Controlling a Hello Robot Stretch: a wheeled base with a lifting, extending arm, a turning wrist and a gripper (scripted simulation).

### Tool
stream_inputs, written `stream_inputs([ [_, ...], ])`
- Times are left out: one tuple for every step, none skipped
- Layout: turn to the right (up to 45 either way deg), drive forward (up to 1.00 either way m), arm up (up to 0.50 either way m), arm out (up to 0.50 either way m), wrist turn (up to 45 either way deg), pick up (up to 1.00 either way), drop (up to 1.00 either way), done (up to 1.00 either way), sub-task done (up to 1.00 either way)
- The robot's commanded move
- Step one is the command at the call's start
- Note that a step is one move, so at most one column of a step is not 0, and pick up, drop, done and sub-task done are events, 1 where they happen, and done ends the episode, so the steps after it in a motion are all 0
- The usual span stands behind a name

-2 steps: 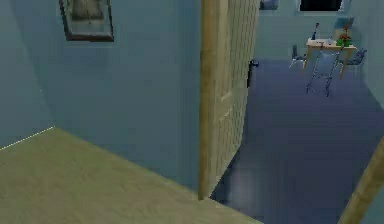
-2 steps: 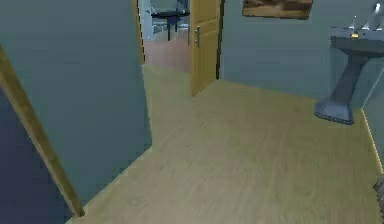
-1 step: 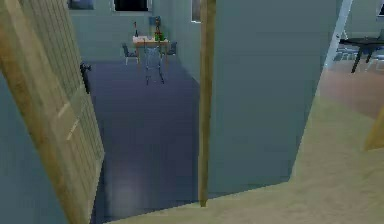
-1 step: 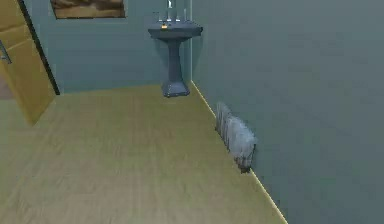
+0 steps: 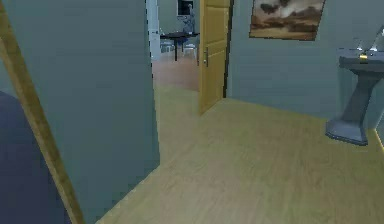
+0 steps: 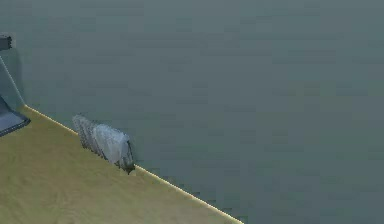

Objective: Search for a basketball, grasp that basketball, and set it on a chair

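a: how would the basketball handle?
b: i judged it light, firm, round and prone to roll; best taken across its widest middle. where it lay i couldn't tell, perhaps past the open yellow wooden door (image 5: 213,55), near the dark table (image 5: 178,38).
a: and the gripper?
b: its state i couldn't tell.

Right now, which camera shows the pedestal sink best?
The forward view: the pedestal sink stands at its right edge, basin, column and foot visible. The arm side view's left edge catches a grey-blue sliver, probably the sink's foot.
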Motion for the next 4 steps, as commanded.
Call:
stream_inputs([
  [6.0, 0.0, 0.0, 0.0, 0.0, 0.0, 0.0, 0.0, 0.0],
  [0.0, 1.0, 0.0, 0.0, 0.0, 0.0, 0.0, 0.0, 0.0],
  [0.0, 0.55, 0.0, 0.0, 0.0, 0.0, 0.0, 0.0, 0.0],
  [-12.0, 0.0, 0.0, 0.0, 0.0, 0.0, 0.0, 0.0, 0.0],
])
